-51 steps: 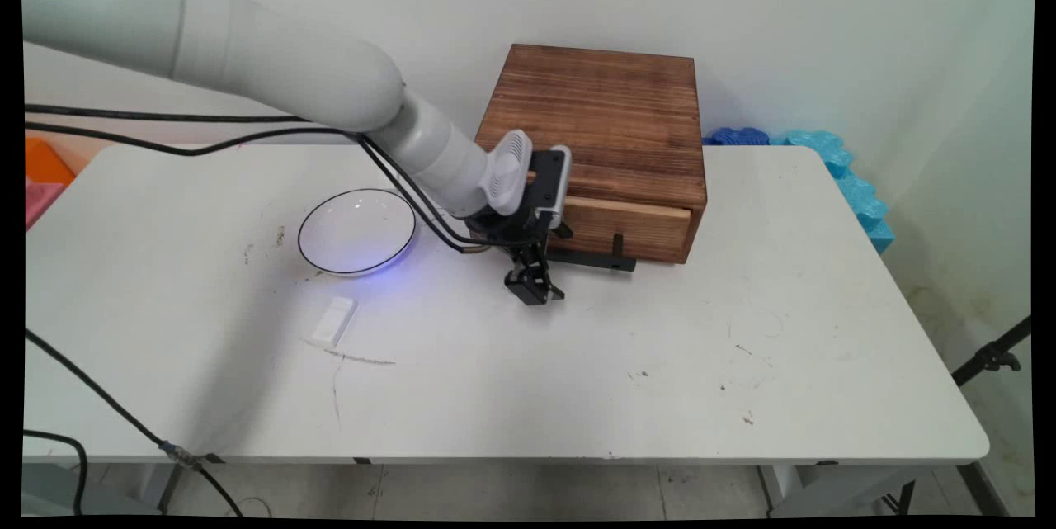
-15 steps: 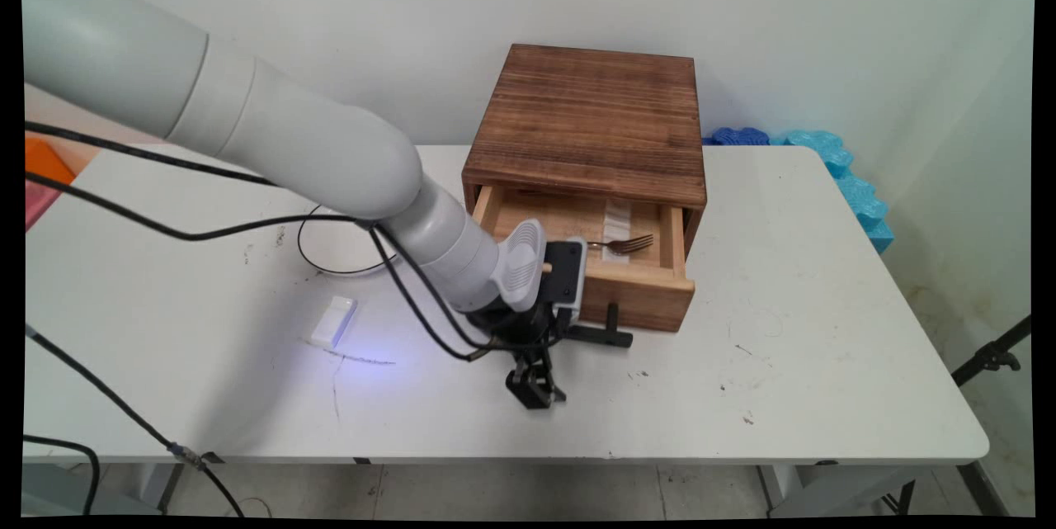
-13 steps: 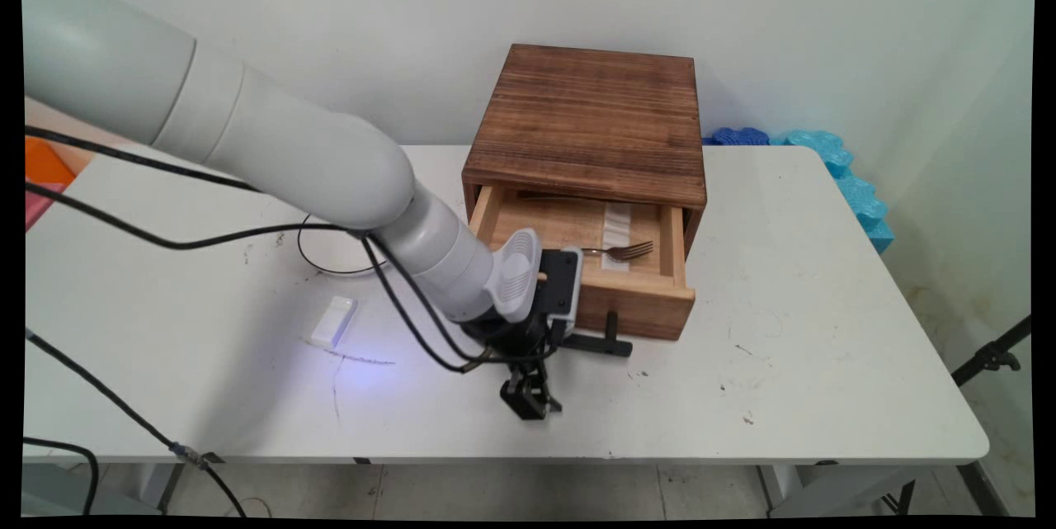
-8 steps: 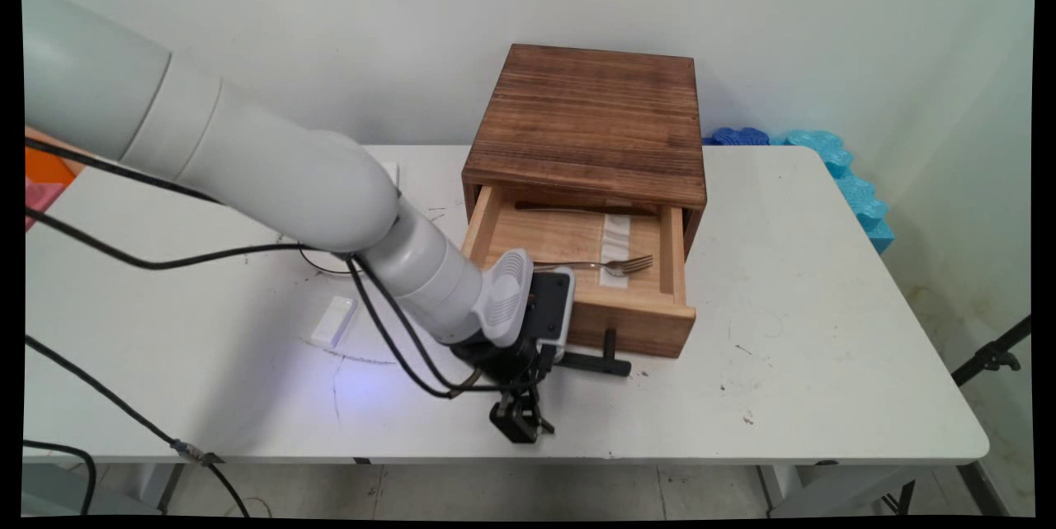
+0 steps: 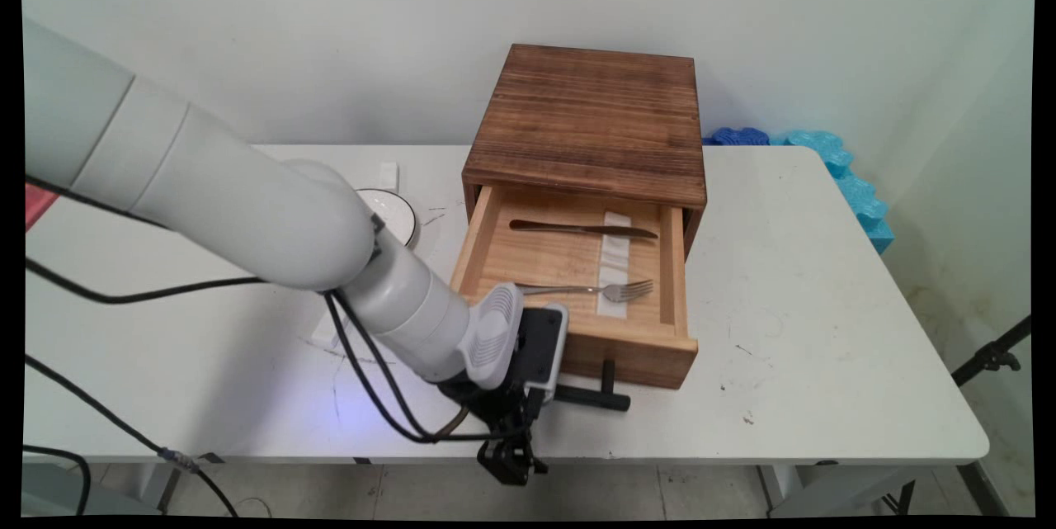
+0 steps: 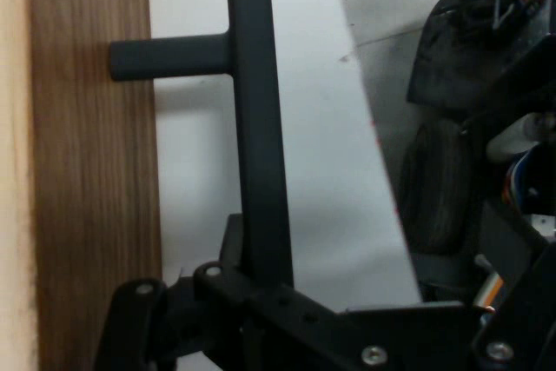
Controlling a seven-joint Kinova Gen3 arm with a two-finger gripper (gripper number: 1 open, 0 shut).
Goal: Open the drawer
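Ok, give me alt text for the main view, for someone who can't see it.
A white robot arm's black tool grips the black bar handle of a wooden drawer, pulled wide open from a brown wooden box on a white table. Inside lie a knife and a fork; a white bowl shows behind the arm.

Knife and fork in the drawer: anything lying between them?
Only bare drawer floor and a pale strip crossing it lie between the knife and the fork, seen in the main view.
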